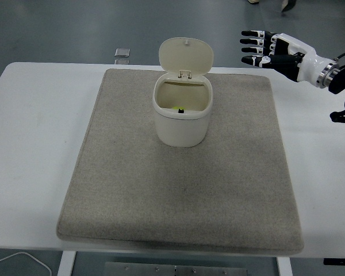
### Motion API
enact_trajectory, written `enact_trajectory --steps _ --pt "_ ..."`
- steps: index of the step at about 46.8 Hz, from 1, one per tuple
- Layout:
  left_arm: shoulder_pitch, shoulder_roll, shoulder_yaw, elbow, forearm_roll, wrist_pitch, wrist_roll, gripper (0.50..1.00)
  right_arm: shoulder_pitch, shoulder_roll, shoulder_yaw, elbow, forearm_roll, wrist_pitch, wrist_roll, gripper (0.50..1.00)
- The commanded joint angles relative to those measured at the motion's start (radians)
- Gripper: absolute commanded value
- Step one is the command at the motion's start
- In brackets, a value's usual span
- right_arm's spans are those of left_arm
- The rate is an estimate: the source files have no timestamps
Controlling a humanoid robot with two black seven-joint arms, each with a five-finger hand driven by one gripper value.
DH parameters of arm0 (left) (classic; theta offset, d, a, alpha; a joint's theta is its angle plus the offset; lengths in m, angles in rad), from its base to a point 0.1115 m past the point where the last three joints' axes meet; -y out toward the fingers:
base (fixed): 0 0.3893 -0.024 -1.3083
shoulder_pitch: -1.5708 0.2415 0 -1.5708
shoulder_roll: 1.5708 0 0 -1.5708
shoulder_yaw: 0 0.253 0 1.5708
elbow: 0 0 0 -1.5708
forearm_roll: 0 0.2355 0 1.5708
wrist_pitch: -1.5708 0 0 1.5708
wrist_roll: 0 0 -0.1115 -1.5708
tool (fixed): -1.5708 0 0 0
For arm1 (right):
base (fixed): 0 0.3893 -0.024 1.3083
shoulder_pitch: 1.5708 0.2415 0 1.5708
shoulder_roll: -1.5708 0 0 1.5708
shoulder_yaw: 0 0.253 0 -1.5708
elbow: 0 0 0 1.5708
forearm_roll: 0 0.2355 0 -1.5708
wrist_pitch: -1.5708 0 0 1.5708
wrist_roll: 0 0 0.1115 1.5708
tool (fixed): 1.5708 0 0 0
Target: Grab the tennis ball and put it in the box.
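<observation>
A cream box [182, 122] with its hinged lid [186, 56] standing open sits on the grey mat [178, 190], toward the back. A bit of the yellow-green tennis ball [176, 107] shows inside the box. My right hand [263, 49] is up at the top right, well away from the box, fingers spread and holding nothing. My left arm is out of view.
The mat covers the middle of the white table [34, 144]. A small grey object [122, 53] lies at the table's far edge, left of the lid. A white cable [17, 260] shows below the near left corner.
</observation>
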Motion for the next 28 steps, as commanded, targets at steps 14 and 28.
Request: enact_trajectory --steps 14,28 --pt "0.0 0.0 0.0 -0.001 0.0 0.0 0.0 0.996 -0.05 0.039 0.001 -0.074 0.385 -0.007 -0.044 0.905" --pt "0.0 0.0 0.0 0.001 0.0 0.0 0.0 0.996 -0.06 0.057 0.001 -0.077 0.475 -0.01 -0.051 0.907"
